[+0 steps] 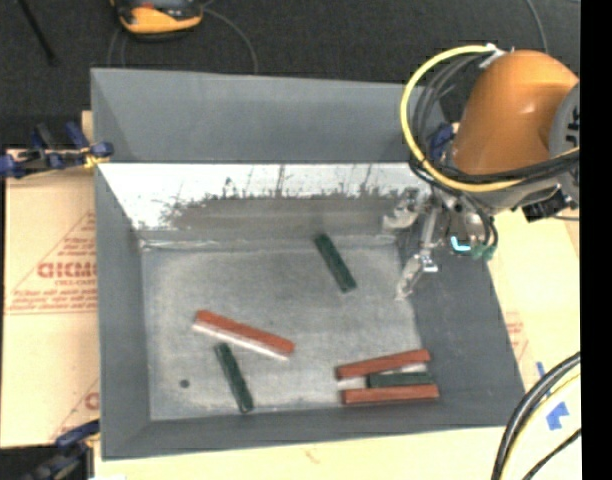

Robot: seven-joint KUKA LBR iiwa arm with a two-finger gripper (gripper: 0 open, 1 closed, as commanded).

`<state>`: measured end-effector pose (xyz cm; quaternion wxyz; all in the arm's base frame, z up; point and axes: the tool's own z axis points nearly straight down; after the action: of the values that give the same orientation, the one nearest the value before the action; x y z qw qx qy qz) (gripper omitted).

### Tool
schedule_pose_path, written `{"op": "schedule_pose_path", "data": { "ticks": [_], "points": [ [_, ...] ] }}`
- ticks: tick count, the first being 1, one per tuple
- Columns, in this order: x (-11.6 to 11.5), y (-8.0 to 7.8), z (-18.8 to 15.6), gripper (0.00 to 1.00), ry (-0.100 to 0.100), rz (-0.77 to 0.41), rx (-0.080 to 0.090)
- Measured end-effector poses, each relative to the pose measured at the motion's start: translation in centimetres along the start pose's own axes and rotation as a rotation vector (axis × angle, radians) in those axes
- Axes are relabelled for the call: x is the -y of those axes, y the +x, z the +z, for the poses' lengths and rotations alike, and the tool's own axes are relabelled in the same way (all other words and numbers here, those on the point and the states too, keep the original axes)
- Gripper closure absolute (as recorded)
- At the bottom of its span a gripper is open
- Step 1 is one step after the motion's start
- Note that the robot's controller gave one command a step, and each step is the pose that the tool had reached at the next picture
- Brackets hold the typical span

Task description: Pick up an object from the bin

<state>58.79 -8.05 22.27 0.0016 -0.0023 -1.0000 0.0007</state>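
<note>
1. This looks like a robotics lab or test room. A bare grey metal bin (pixel 246 118), its back wall scratched, serves as the work station.
2. At the bin's right edge, an industrial arm (pixel 511 108) with an orange cover leans in, with a yellow cable loop (pixel 416 88) around it.
3. Plain red and green bars (pixel 243 334) lie on the bin's bottom, and they look like test pieces rather than household goods.
4. Behind the bin, the dark carpet floor (pixel 316 18) carries thin loose leads and an orange-and-black handheld device (pixel 154 3).
</note>
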Motion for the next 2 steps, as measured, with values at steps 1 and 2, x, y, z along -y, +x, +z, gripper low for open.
{"op": "schedule_pose_path", "data": {
  "ticks": [1,2],
  "points": [
    [0.0,-0.1,-0.5,0.0,0.001,-0.002,0.008],
    [-0.6,-1.3,4.7,0.0,-0.002,0.106,0.011]
  ]
}}
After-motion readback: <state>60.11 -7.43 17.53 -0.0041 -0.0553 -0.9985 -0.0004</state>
